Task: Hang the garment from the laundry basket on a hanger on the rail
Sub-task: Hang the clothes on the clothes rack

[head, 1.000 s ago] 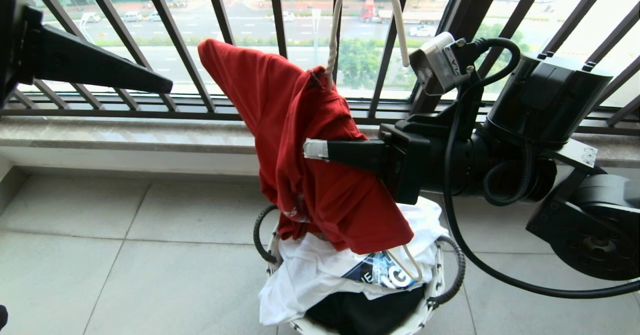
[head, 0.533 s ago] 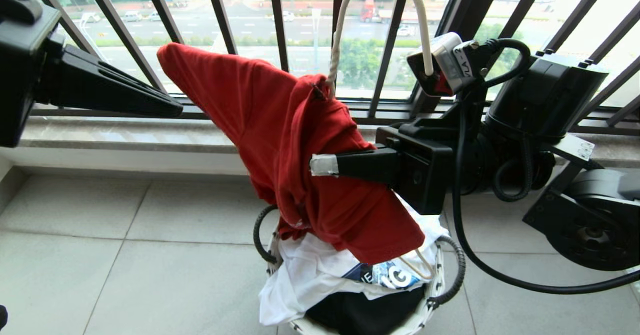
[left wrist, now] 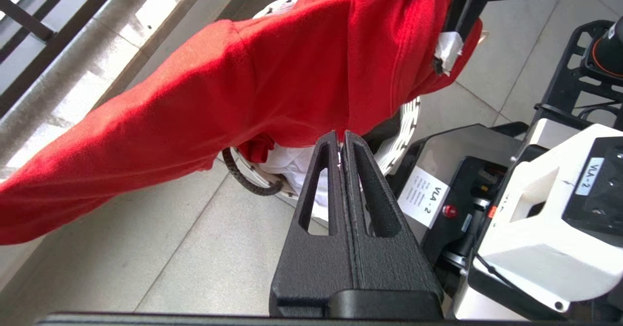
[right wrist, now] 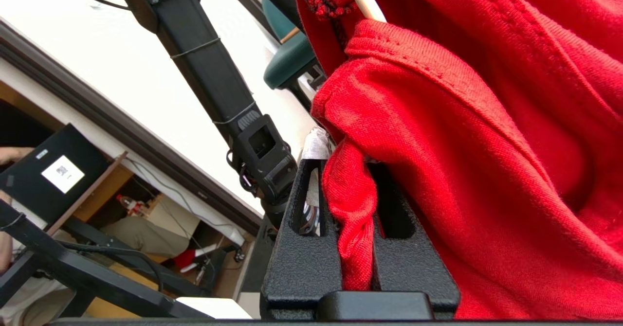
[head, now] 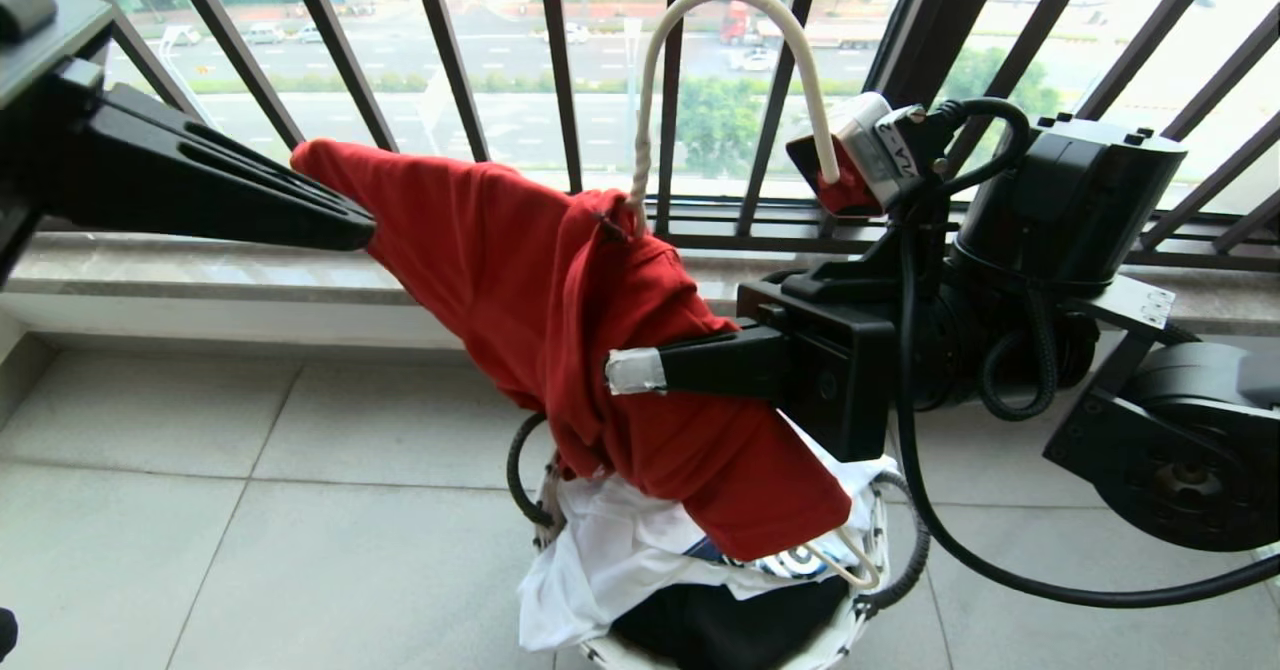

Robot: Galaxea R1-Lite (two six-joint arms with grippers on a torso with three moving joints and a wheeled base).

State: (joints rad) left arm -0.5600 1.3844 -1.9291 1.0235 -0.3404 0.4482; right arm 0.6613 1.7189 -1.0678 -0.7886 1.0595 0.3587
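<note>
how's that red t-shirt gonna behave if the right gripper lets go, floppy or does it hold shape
Likely floppy: the red T-shirt sags in folds over the wire hanger and bunches between the right gripper fingers. Probably light, since the thin hanger carries it without visibly bending. It may slide off, as it sits lopsided above the laundry basket.

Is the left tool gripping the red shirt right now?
No. In the left wrist view the left tool is shut on nothing, its tips clear of the red T-shirt.

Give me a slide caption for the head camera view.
Right gripper pinches the red T-shirt draped over a cream wire hanger above the laundry basket; shut left gripper alongside.
</note>
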